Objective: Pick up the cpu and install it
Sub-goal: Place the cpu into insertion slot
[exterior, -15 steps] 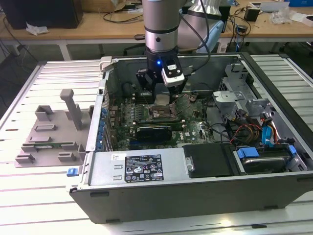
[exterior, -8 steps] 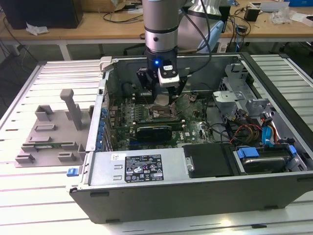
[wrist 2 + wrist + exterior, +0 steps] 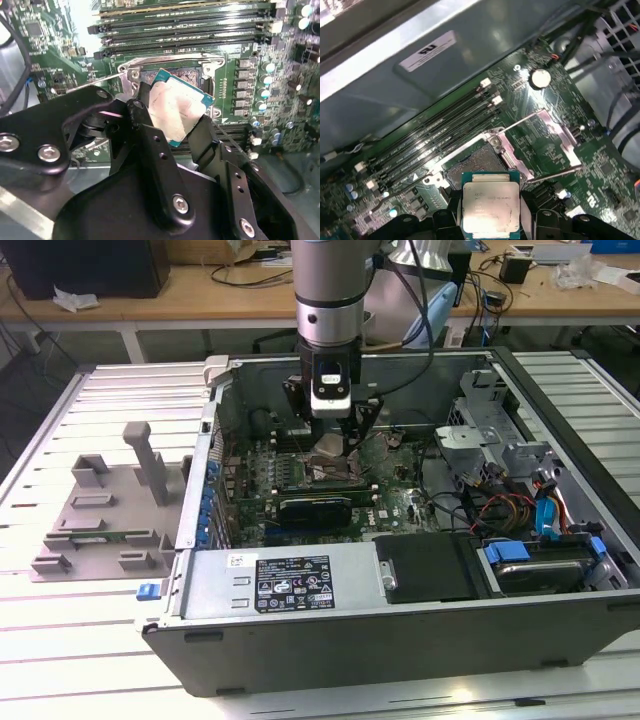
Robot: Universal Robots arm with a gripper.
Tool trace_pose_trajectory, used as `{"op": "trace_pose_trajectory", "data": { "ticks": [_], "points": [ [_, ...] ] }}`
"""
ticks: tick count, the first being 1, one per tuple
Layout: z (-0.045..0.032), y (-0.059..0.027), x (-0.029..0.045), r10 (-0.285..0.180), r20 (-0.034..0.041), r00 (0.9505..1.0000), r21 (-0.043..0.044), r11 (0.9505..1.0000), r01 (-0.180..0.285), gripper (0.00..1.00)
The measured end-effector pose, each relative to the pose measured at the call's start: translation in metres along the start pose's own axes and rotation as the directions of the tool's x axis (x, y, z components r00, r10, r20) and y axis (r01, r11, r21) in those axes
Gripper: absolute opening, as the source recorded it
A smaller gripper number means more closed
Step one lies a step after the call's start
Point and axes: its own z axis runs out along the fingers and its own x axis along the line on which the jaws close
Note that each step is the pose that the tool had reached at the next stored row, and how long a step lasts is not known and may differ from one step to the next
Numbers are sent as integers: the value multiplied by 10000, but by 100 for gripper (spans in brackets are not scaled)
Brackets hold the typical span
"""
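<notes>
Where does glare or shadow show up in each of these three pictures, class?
Second wrist view: glare whitens the metal top of the chip. First wrist view: the chip is evenly lit. Exterior view: the table slats gleam, and the inside of the case is dimmer.

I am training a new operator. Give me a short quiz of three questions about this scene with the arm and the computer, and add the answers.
1. True or false: the gripper is shut on the cpu.
2. Choose one. The socket is: A) empty, with its metal frame swung open; B) covered by a cooler; C) already filled, with the frame closed.
3. Fill in the word: in the exterior view, the grey tray lies to the ____ of the computer case.

Key: 1 true; 2 A; 3 left (the exterior view's left).
</notes>
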Motion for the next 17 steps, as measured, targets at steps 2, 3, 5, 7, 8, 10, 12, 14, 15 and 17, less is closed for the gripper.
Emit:
{"op": "trace_pose_trajectory", "data": {
  "ticks": [2, 3, 5, 7, 8, 10, 12, 14, 15, 17],
  "points": [
    [0, 0, 0, 297, 7, 9996, 12, 9996, -297, 55],
    [0, 0, 0, 498, 12, 9988, 19, 9988, -498, 55],
    [0, 0, 0, 928, 22, 9957, 35, 9957, -928, 55],
    [0, 0, 0, 1278, 32, 9918, 48, 9918, -1278, 55],
    [1, 0, 0, 1563, 39, 9877, 58, 9877, -1563, 55],
    [1, 0, 0, 2185, 58, 9758, 80, 9758, -2186, 55],
    [2, 0, 0, 2537, 68, 9673, 91, 9672, -2538, 55],
    [3, 0, 0, 3113, 87, 9503, 110, 9502, -3114, 55],
    [3, 0, 0, 3393, 97, 9406, 119, 9406, -3394, 55],
    [4, 0, 0, 3694, 108, 9292, 128, 9291, -3695, 55]
  ]
}}
